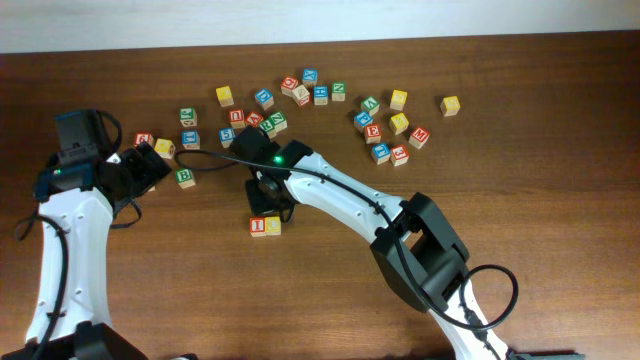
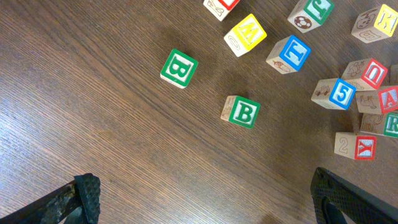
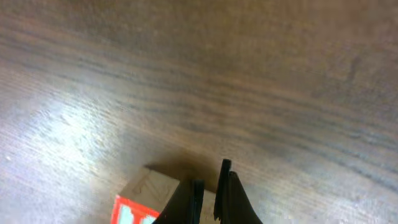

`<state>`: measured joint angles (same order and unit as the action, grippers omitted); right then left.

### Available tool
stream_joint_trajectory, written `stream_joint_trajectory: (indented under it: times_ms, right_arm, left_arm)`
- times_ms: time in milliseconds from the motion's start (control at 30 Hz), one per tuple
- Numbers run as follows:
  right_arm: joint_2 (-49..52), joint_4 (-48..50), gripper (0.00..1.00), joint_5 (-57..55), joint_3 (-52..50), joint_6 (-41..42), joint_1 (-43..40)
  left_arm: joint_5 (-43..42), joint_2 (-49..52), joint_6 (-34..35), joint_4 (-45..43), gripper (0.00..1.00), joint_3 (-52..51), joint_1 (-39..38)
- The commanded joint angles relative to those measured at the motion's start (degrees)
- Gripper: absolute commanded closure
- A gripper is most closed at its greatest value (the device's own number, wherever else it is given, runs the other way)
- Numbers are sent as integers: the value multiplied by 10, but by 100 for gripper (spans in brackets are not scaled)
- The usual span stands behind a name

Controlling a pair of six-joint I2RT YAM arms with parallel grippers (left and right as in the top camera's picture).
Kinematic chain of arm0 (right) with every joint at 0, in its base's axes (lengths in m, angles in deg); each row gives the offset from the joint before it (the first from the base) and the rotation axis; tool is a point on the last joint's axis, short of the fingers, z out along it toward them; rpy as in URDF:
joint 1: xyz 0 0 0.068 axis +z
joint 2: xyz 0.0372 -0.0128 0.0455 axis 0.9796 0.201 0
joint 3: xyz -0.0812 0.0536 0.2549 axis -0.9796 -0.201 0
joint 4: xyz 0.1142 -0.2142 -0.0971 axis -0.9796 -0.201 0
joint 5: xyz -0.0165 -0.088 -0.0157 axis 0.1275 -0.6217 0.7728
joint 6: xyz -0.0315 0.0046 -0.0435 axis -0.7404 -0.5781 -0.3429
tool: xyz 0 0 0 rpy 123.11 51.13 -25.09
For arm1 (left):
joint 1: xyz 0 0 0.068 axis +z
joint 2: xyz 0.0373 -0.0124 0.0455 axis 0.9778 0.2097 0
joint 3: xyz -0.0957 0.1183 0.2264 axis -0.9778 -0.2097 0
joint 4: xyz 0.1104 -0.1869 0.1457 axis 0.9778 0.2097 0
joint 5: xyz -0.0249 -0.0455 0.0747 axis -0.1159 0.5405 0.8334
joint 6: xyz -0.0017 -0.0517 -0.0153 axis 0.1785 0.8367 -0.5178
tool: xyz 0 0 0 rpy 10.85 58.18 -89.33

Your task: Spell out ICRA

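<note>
**Halfway through spelling ICRA**

Saw the right gripper [image 1: 267, 205] over the middle of the table [image 1: 520, 180], fingers pressed together and holding nothing. Found the red I cube [image 1: 258, 226] and the yellow C cube [image 1: 273, 225] side by side just below it in the overhead view, apparently touching, red on the left. From the right wrist, caught only a corner of the red I cube at the bottom edge, just beside the closed fingertips [image 3: 231, 196]; could not tell whether touching.

Saw the left gripper [image 1: 152, 168] near the table's left end, fingers [image 2: 87, 193] spread wide with only bare wood between them. Picked out the red A cube [image 2: 388, 98] and the green R cube [image 2: 390, 124] at the right edge of the left wrist view, one just above the other. Noted one green B cube [image 2: 178, 67] and a second green B cube [image 2: 244, 112] nearer the left gripper, apart from each other.
</note>
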<state>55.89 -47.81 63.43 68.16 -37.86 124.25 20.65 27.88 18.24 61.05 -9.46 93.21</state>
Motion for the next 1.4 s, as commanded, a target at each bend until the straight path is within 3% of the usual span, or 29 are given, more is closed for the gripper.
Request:
stream_joint_trajectory:
  times_ms: [0,600,833,867,900,1033,1367]
  right_arm:
    - [-1,-14,96,12,-3,-6,3]
    - [-5,-14,96,-24,6,-31,-3]
    - [-45,-143,90,-25,151,-64,-67]
    - [-45,-162,86,-25,165,-67,-76]
    - [-45,-175,74,-25,172,-73,-87]
    - [-42,-213,2,-26,169,-110,-136]
    - [-41,-225,2,-27,169,-111,-227]
  left_arm:
    - [-4,1,1,1,1,2,2]
    - [-4,1,2,1,1,2,2]
    - [-4,1,1,1,1,2,2]
    - [-4,1,1,1,1,2,2]
    - [-4,1,1,1,0,2,2]
    - [-4,1,1,1,1,2,2]
    - [-4,1,2,1,1,2,2]
